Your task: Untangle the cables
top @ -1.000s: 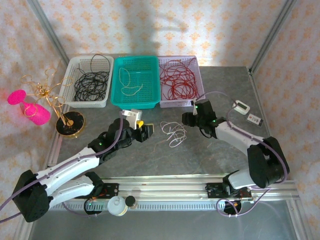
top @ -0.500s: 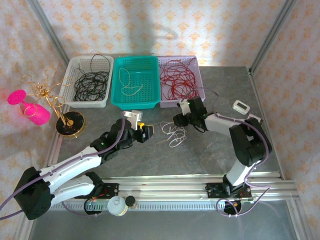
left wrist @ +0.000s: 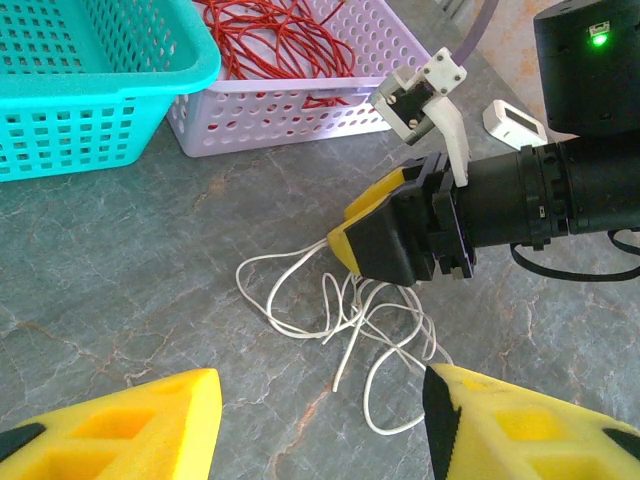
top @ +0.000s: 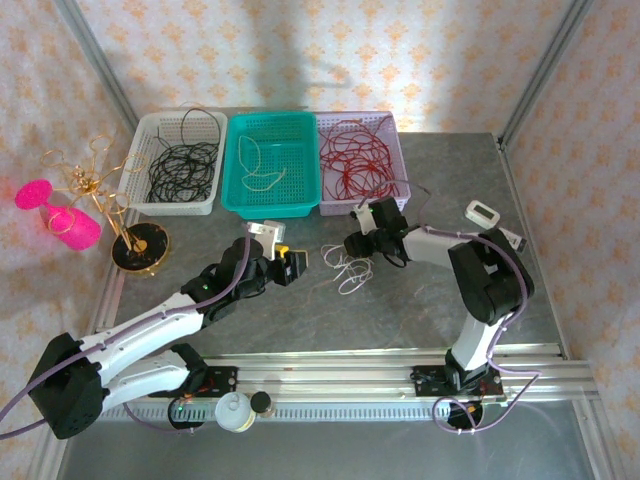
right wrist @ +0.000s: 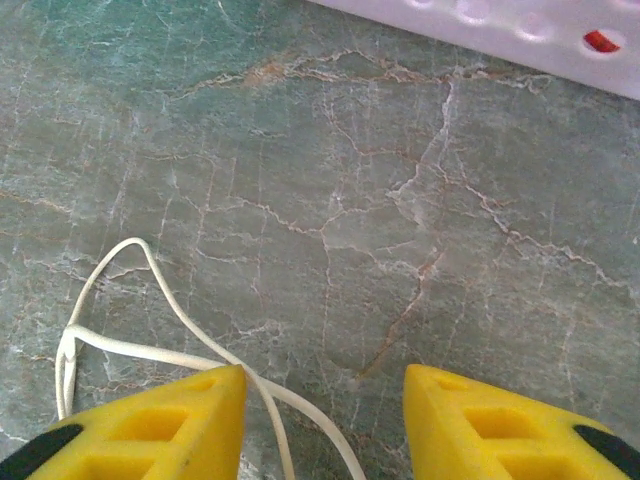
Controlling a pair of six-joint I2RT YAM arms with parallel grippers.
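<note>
While the left gripper (top: pixel 293 265) waited with jaws spread, the right gripper (top: pixel 353 244) had swung in from the right side of the table (top: pixel 400 310) and hung, jaws also spread, over the white cables (top: pixel 346 268) tangled mid-table, seemingly ready to pinch a strand.

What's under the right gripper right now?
Loops of white cable lying on the table; one strand runs between the fingers of the open right gripper. In the left wrist view the gripper body hides part of the tangle.
</note>
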